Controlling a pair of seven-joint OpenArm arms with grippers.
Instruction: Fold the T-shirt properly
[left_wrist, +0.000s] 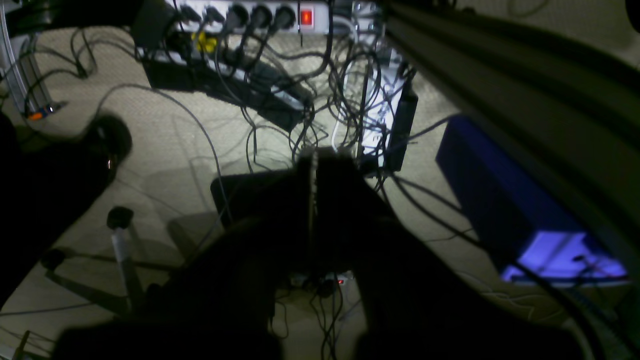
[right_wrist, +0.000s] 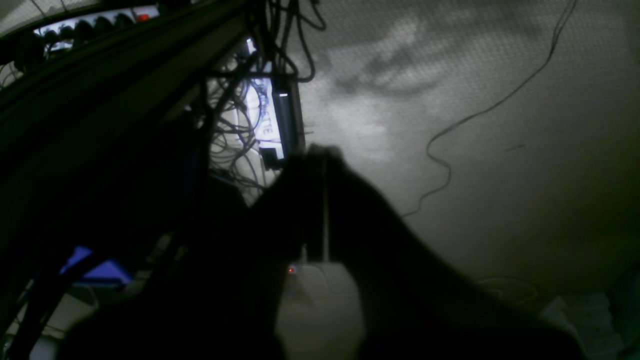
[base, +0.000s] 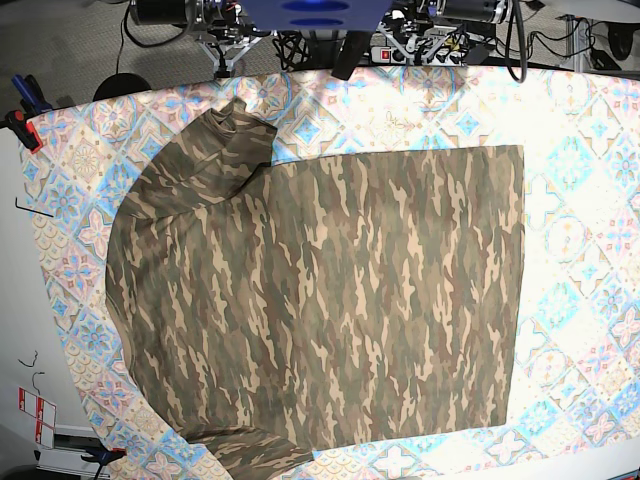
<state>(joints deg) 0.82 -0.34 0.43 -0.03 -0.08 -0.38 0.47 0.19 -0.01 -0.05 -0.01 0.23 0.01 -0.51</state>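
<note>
The camouflage T-shirt (base: 320, 300) lies spread flat on the counter (base: 590, 200), over its pastel diamond-patterned tablecloth (base: 575, 290), hem edge straight toward the base view's right, one sleeve (base: 235, 135) bunched at upper left. Neither arm is over the cloth. The left hand (left_wrist: 315, 170) and right hand (right_wrist: 322, 160) both hang closed and empty, wrist views showing only floor and tangled cables (left_wrist: 320, 100). The cloth looks light, limp, prone to wrinkle and drag; best pinched at hem corners or sleeve edges, both hands lifting together.
</note>
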